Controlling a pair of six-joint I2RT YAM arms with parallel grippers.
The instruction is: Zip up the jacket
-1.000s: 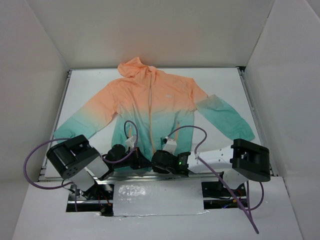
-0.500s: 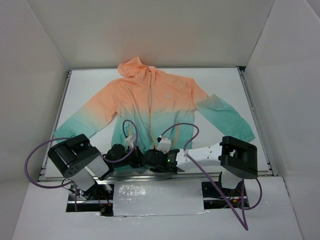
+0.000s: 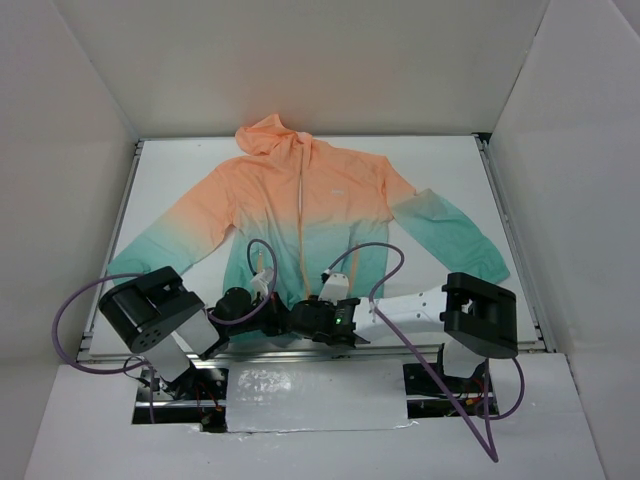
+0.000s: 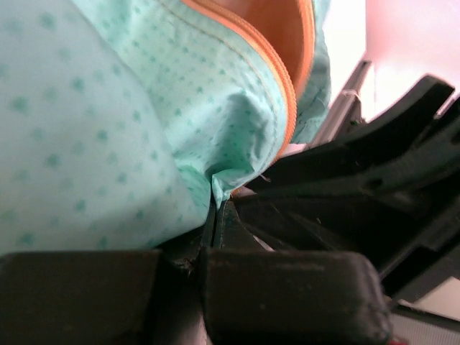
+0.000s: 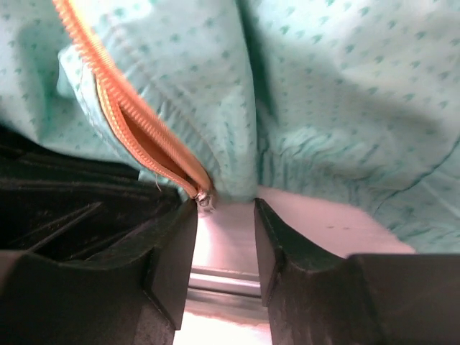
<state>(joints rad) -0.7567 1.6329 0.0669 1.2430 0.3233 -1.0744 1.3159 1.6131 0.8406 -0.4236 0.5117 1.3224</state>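
The jacket (image 3: 300, 215) lies flat on the table, hood far, teal hem near the arm bases. My left gripper (image 3: 279, 319) is at the hem beside the front zipper. In the left wrist view its jaws (image 4: 218, 205) are shut on a fold of teal hem fabric (image 4: 223, 176) next to the orange zipper tape (image 4: 284, 93). My right gripper (image 3: 299, 317) sits right beside it and is open. In the right wrist view (image 5: 224, 215) the zipper's lower end with a small metal piece (image 5: 206, 198) lies at the tip of its left finger (image 5: 176, 244), not clamped.
White walls enclose the white table (image 3: 440, 170) on three sides. A metal rail (image 5: 223, 282) runs along the table's near edge under the hem. Purple cables (image 3: 375, 255) loop over the lower jacket. The right gripper's black body (image 4: 374, 180) crowds the left one.
The right arm has moved only a little, keeping its open gripper right beside the left one at the zipper's bottom. The left gripper has stayed put.
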